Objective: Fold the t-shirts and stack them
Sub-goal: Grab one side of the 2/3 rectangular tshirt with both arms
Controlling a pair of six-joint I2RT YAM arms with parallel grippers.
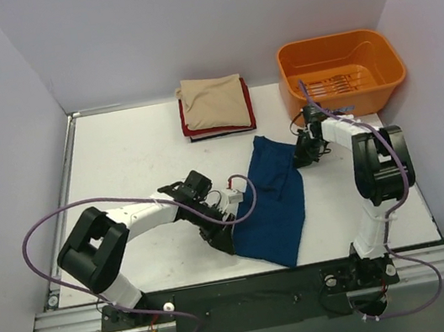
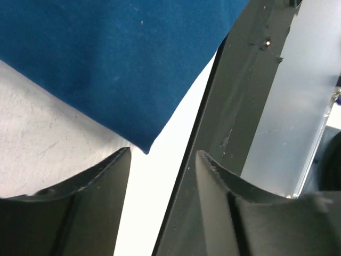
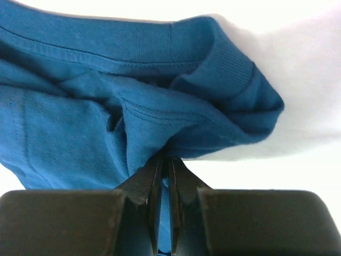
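A dark blue t-shirt [image 1: 272, 200] lies folded lengthwise on the white table [image 1: 128, 165]. Its print is hidden. My right gripper [image 1: 305, 152] is shut on the shirt's far right edge near the collar; the right wrist view shows blue cloth [image 3: 133, 106] pinched between the closed fingers [image 3: 154, 186]. My left gripper [image 1: 221, 236] is open at the shirt's near left edge; in the left wrist view the shirt's corner [image 2: 144, 144] lies just ahead of the empty open jaws. A stack of folded shirts [image 1: 214, 106], beige over red and dark, sits at the back.
An orange plastic tub [image 1: 341, 71] stands at the back right, just behind the right arm. The table's dark front rail [image 2: 240, 106] runs close to the left gripper. Grey walls enclose the table on three sides.
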